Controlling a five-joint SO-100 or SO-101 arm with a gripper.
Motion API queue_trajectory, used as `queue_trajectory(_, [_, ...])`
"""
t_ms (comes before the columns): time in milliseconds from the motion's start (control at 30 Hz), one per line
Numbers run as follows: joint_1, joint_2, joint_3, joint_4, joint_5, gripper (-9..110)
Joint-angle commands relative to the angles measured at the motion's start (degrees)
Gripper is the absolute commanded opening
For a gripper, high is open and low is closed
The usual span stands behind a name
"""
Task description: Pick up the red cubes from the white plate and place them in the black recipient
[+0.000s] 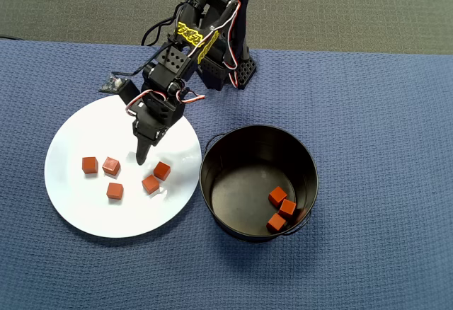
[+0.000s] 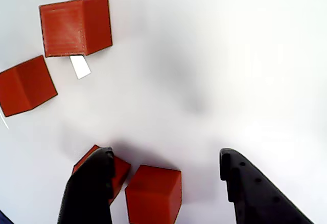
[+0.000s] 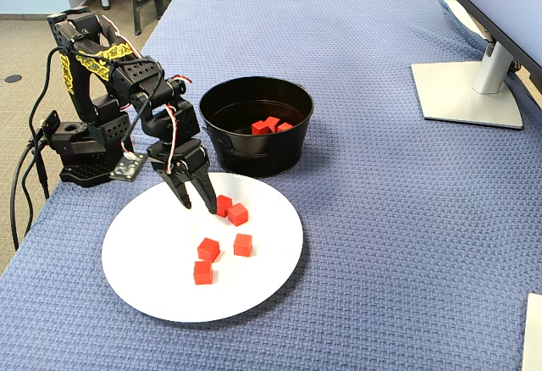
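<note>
1. Three red cubes [image 1: 282, 208] already lay on the bottom of the black recipient [image 1: 212, 156], clustered toward its wall on the side away from the white plate [image 1: 78, 214]; that much of the job looked done.
2. Five cubes were left on the plate: in the overhead view, three toward the side far from the recipient and two [image 1: 156, 177] nearer to it.
3. The gripper [image 1: 142, 156] hung low over the plate, between those two groups, with its jaws apart and nothing held.
4. In the wrist view one cube [image 2: 153, 193] sat between the two fingers [image 2: 89, 191], and a second cube [image 2: 120, 170] was partly hidden behind the left-hand finger.
5. By my reading the task was under halfway, with the next pick being lined up on the cube inside the jaws; its close neighbour could be nudged as they shut.
</note>
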Motion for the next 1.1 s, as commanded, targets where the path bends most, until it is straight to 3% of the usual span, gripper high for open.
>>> queue_trajectory(0, [-0.4,0.4,-6.2,5.0,5.8,19])
queue_trajectory(433, [-2.3,-6.4,-16.4,7.6,6.2,21])
queue_trajectory(1067, [-9.5,-9.8,-14.8,7.1,4.7,18])
